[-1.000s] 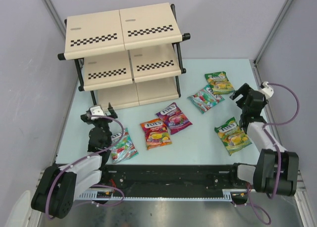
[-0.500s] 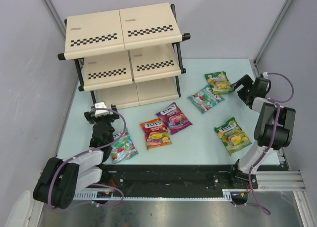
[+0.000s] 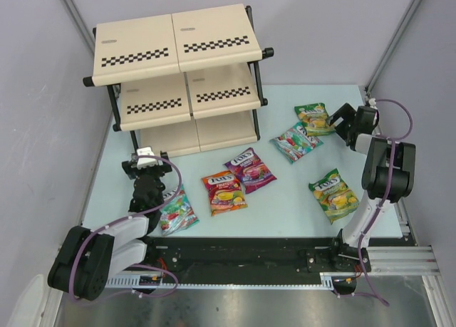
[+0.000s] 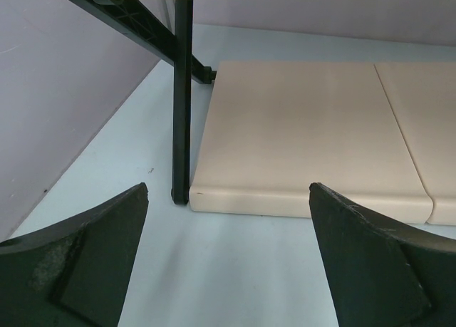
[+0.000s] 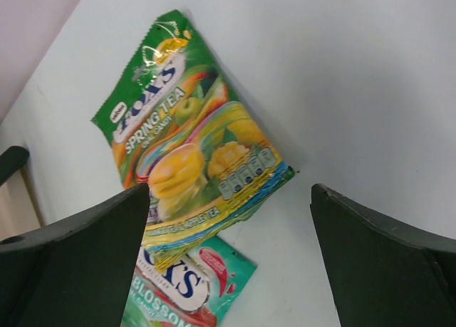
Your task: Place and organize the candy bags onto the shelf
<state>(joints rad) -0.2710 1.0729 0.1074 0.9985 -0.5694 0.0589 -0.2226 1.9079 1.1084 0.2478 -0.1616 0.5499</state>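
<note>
The right gripper [image 3: 336, 117] stands wide open and empty, just short of the far green-yellow bag [image 5: 189, 152]. That bag lies flat on the table [image 3: 285, 206], ahead and slightly left of the fingers, with its long axis diagonal to their gap. The right arm is much the nearer. The left gripper [image 4: 228, 199], also open and empty, faces the shelf [image 3: 178, 63]. Since a second ago the right gripper has advanced up the table toward this bag. No bag is shelved.

- It was a lab's robot test cell: plain grey walls [image 3: 35, 113] and metal posts [image 3: 396, 38] closed in a pale blue table [image 3: 285, 213].
- At 6 o'clock, a black rail [image 3: 242, 258] carried the left arm [image 3: 121, 236] and right arm [image 3: 381, 174].
</note>
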